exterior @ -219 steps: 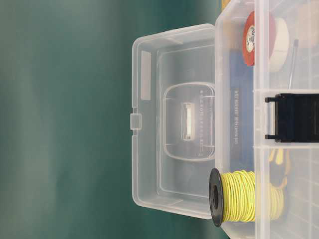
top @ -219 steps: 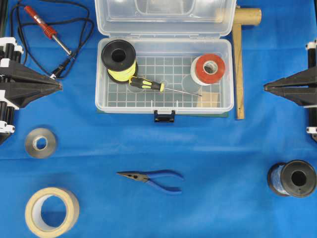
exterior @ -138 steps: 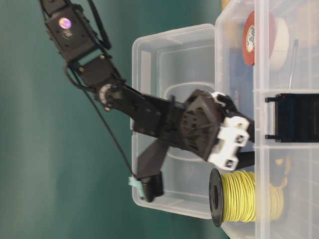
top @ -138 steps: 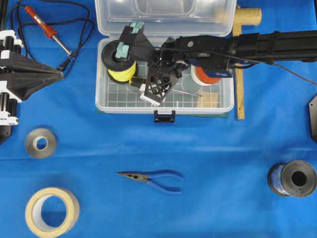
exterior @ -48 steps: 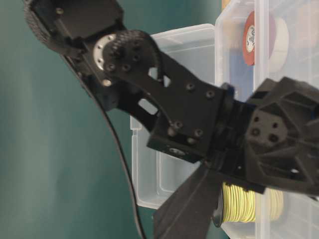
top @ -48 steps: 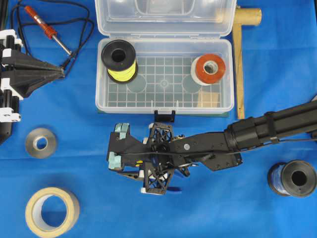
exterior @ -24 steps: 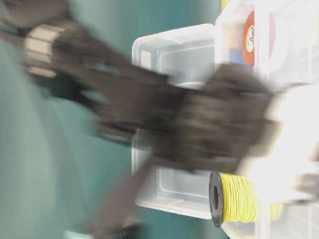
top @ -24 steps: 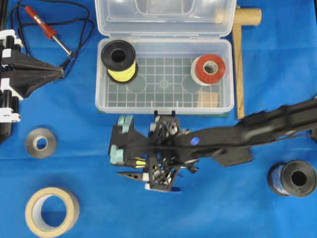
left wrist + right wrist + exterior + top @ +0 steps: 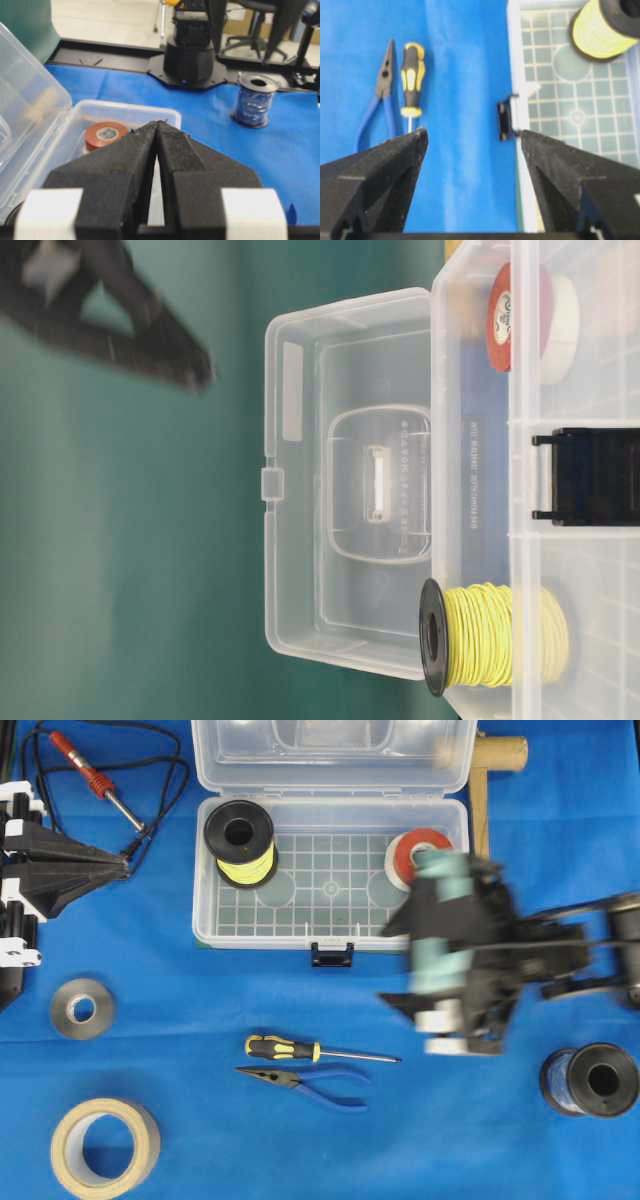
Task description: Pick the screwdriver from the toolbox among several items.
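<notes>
- The left gripper (image 9: 157,131), fingers pressed together, sits parked at the table's left edge.
- The screwdriver (image 9: 318,1050) lies on the cloth beside the pliers (image 9: 305,1079), outside the toolbox (image 9: 331,925).
- The right gripper (image 9: 472,142) is spread wide and empty; retreating best means rising clear of the box.
</notes>
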Robot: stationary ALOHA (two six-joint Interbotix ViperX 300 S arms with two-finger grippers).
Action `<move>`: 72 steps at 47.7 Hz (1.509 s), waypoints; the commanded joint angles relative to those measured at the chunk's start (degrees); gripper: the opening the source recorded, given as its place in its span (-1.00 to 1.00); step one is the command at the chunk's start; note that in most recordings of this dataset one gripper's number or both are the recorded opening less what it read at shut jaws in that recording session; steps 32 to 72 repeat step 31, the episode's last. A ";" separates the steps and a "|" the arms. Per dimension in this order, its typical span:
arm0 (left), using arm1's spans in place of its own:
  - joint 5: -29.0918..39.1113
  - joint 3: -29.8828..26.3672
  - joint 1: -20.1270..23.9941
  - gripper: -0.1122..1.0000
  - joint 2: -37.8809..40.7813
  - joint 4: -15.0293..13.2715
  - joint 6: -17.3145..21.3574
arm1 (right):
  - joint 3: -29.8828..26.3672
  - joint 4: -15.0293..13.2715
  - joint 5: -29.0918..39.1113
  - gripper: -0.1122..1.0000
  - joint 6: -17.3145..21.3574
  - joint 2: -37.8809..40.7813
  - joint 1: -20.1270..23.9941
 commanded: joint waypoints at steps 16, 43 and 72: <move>-0.35 -0.18 -0.97 -0.79 0.35 -0.09 -0.09 | 30.41 -0.97 -17.31 0.56 1.32 -34.37 0.26; -0.70 -0.09 -1.05 -0.79 0.44 -0.09 0.00 | 46.05 -1.93 -22.76 0.56 1.32 -49.66 -1.05; -0.70 -0.09 -1.05 -0.79 0.44 -0.09 0.00 | 46.05 -1.93 -22.76 0.56 1.32 -49.66 -1.05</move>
